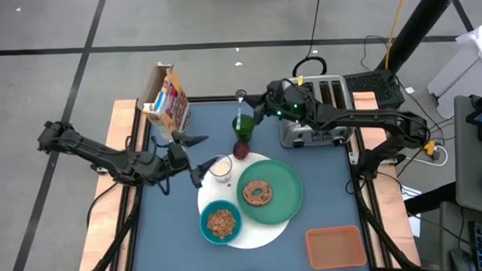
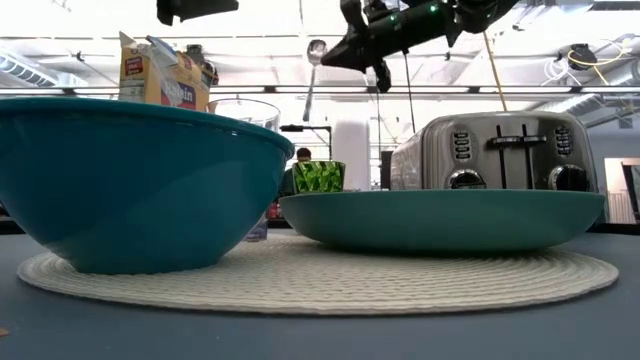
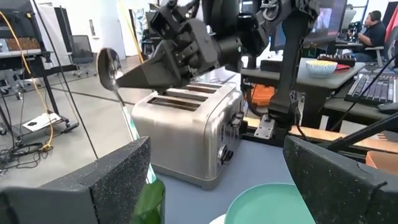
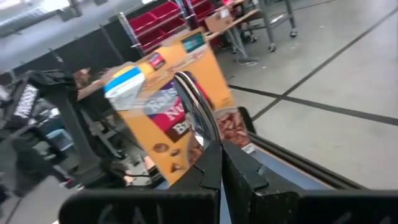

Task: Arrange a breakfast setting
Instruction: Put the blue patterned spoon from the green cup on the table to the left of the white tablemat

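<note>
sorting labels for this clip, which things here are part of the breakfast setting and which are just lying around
Part of the job:
round white placemat
green plate
bagel
teal bowl
clear glass
dark-red fruit
spoon, held up by the right gripper

Just lying about:
toaster
cereal box
green cup
orange tray

one plate (image 1: pixel 285 200), one bowl (image 1: pixel 221 222), one bagel (image 1: pixel 257 193), one spoon (image 1: pixel 240 96)

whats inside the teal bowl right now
The high view shows brown cereal filling the teal bowl. The cereal covers its bottom. In the low view the bowl's wall hides the contents entirely.
</note>
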